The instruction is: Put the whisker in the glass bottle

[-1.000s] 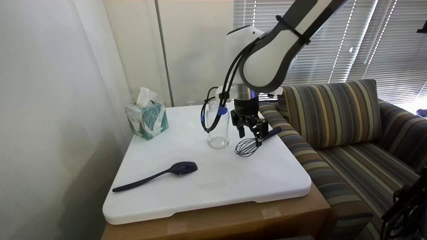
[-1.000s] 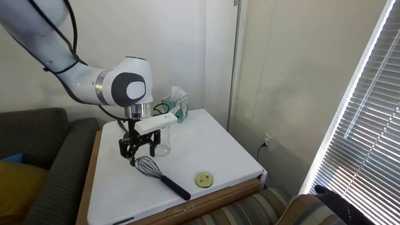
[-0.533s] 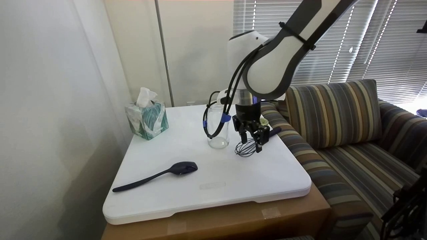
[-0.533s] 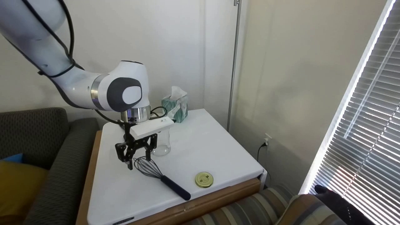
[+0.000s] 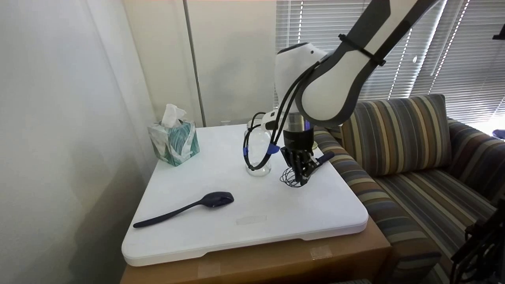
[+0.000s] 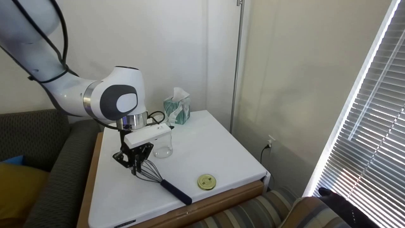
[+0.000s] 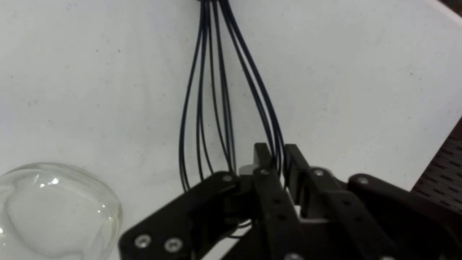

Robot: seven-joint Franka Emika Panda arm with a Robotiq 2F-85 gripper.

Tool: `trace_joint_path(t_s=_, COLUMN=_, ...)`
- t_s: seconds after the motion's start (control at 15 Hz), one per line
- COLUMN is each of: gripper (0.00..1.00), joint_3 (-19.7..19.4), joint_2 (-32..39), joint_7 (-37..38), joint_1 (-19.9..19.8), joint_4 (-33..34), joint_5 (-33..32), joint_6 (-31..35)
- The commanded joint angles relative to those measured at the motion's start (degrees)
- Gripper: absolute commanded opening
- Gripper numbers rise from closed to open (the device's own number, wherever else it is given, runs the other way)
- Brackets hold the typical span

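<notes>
The whisker lies flat on the white table, its dark handle (image 6: 176, 191) pointing to the table edge near the gold lid. My gripper (image 7: 277, 150) is down at the looped wire end, and its fingers (image 7: 293, 153) pinch the wires (image 7: 257, 72) along one side of the balloon. Other loops pass outside the jaws, partly covered by the finger linkage in the wrist view. In both exterior views the gripper (image 6: 135, 171) is low over the table. The clear glass bottle (image 6: 163, 147) stands upright and uncapped a short way from the whisker; part of its base (image 7: 61, 216) shows in the wrist view.
A gold lid (image 6: 206, 182) rests near the table edge. Farther off are a black spoon (image 5: 216, 199) and a teal-and-white tissue box (image 5: 175, 144). The arm's black cable loop (image 5: 246, 157) hangs close to the bottle. A striped sofa (image 5: 394, 157) borders the table.
The arm has come down toward the table. The gripper's fingers, wide apart before, have come together around some whisk wires, and the whisker has shifted slightly.
</notes>
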Motion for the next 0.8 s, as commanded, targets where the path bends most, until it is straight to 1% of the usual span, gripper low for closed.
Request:
trace_joint_path(t_s=0.0, gripper=0.0, joint_3=0.2, joint_2=-2.9, joint_7=1.0, joint_1=-0.3, joint_4=-4.7, joint_5=-0.8, joint_6=2.8)
trace_joint_path(t_s=0.27, gripper=0.01, joint_3=0.0, joint_2=-4.1, joint_7=1.4, joint_1=0.2, joint_4=-6.5, joint_5=-1.4, joint_6=4.3)
trace_joint_path(t_s=0.47, gripper=0.01, joint_3=-0.5, joint_2=-6.9, joint_7=2.4, joint_1=1.0, joint_4=-8.4, joint_5=-2.0, joint_6=4.0)
trace_joint_path(t_s=0.6, gripper=0.01, joint_3=-1.2, joint_2=-9.6, joint_7=3.7, joint_1=1.6, joint_4=-9.0, joint_5=-2.7, joint_6=2.1)
trace_joint_path(t_s=0.73, gripper=0.01, joint_3=-3.0, joint_2=-12.8, joint_7=6.3, joint_1=3.2, joint_4=-9.4, joint_5=-5.3, joint_6=-0.8)
